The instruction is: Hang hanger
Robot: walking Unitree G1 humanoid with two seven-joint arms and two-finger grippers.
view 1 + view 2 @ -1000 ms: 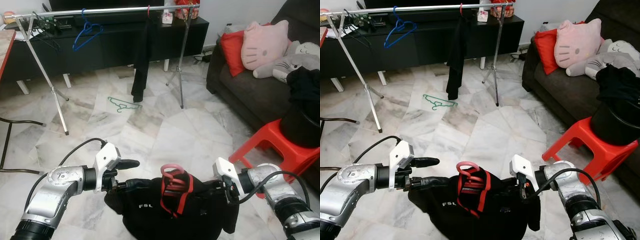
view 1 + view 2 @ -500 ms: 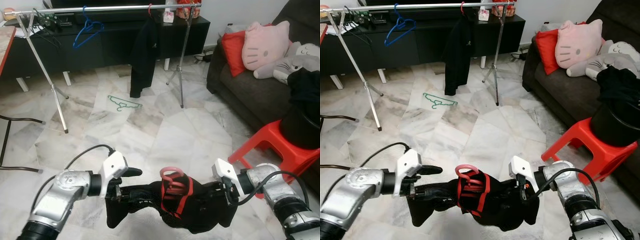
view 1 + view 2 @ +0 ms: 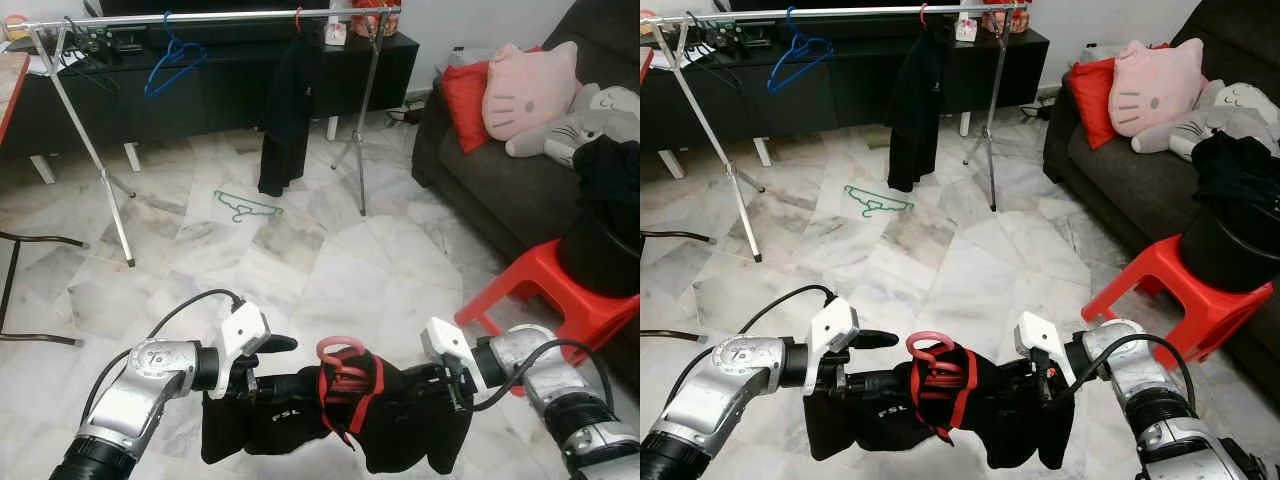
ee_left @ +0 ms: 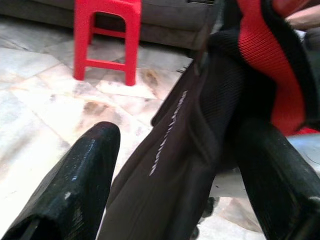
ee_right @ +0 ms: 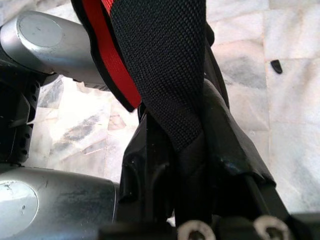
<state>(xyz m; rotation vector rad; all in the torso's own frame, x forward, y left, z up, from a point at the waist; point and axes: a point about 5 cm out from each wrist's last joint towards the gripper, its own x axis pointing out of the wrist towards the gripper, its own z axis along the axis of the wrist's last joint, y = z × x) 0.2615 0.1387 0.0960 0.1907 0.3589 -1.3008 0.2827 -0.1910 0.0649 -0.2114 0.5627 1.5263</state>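
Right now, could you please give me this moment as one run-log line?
left gripper: open at shirt | right gripper: holding shirt | pink hanger: in shirt | rail: ahead

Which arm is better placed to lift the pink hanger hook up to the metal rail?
Probably the left. The left gripper is open at the black garment with red trim beside the pink hanger hook, and the metal clothes rail has free space on that side. The right gripper pinches the far shoulder.

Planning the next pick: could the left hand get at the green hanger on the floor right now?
Probably not: the left hand is open, but the green hanger lies well ahead.
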